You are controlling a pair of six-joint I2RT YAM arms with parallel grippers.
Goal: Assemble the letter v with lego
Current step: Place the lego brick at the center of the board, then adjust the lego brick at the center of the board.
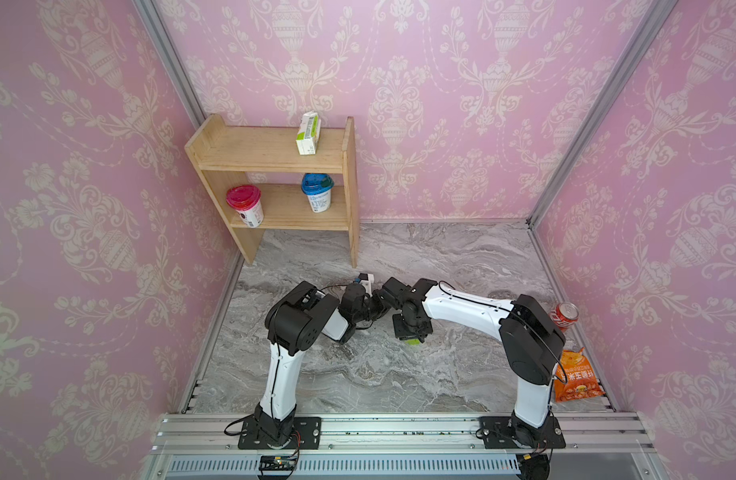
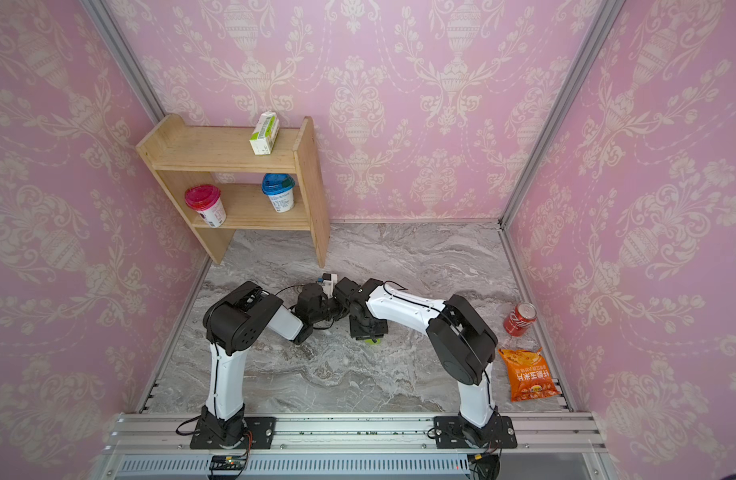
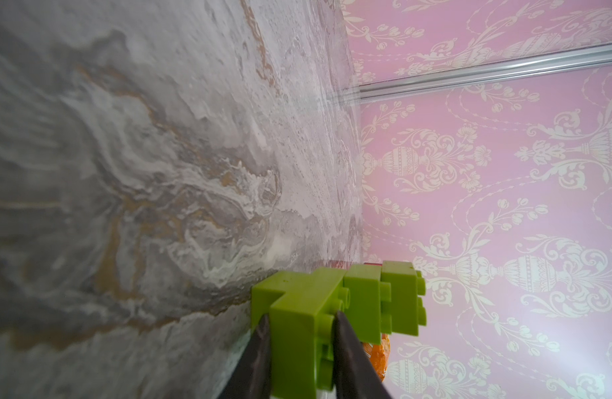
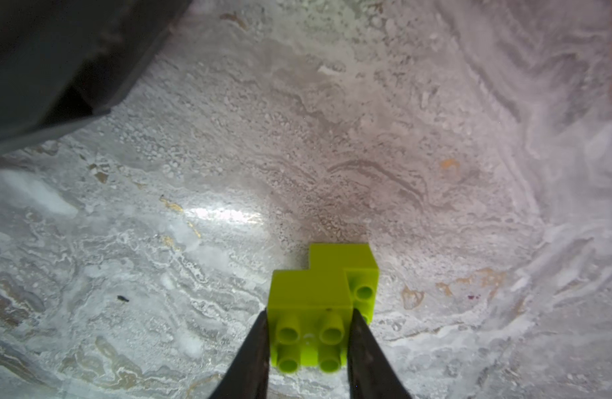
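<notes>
Left wrist view shows my left gripper (image 3: 301,331) clamped narrowly on a stepped lego chain (image 3: 363,297). My right gripper (image 4: 309,331) is opening around a two-brick lego piece (image 4: 318,286) near the middle of the marble table (image 4: 228,138).

Open tabletop (image 1: 399,374) in front; shelf (image 1: 270,153) back-left, can (image 1: 565,316), snack bag (image 1: 576,376) right.

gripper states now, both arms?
Left gripper: shut on a stepped lego stack.
Right gripper: opening around a two-brick lego piece.
</notes>
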